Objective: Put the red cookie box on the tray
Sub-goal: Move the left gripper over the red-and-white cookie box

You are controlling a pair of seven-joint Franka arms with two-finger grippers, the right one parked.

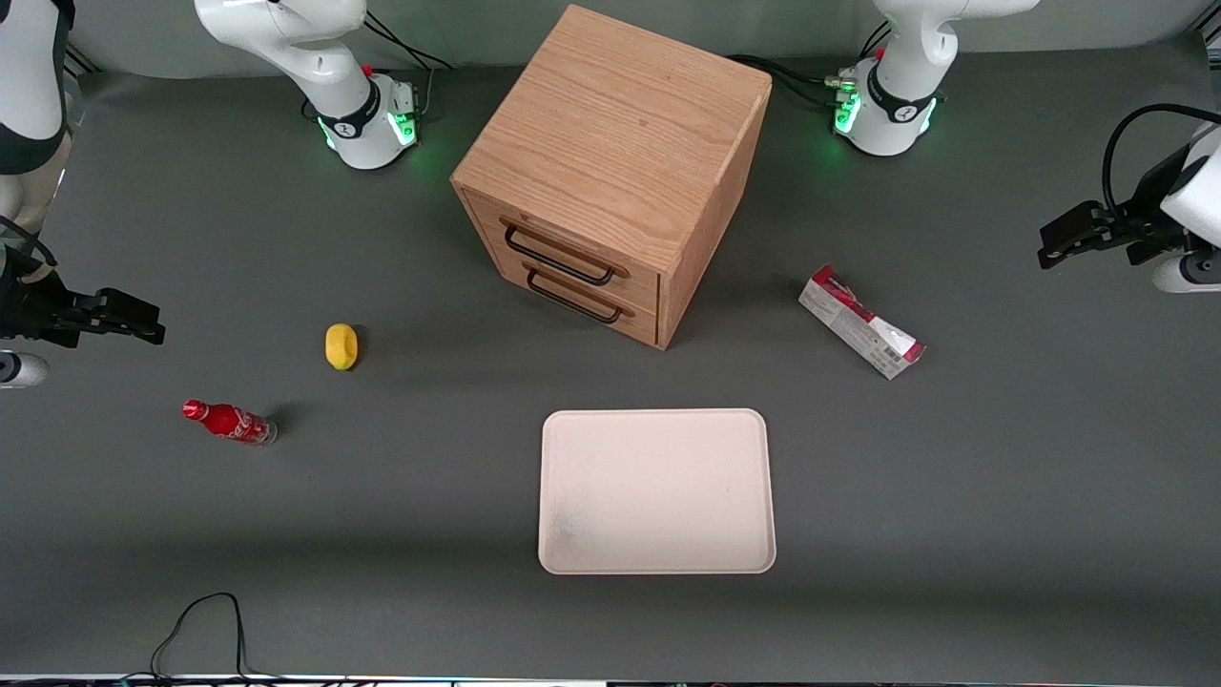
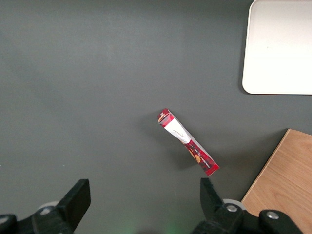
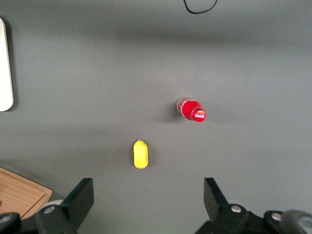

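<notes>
The red cookie box lies on the grey table beside the wooden cabinet, toward the working arm's end. It is a long thin carton with red ends and a white printed face. The cream-white tray sits nearer the front camera than the cabinet, with nothing on it; one of its corners shows in the left wrist view. My left gripper hovers high at the working arm's end of the table, well apart from the box. It is open, with nothing between its fingers.
The wooden drawer cabinet stands mid-table, both drawers shut; its corner is close to the box. A yellow object and a small red soda bottle lie toward the parked arm's end. A black cable loops at the front edge.
</notes>
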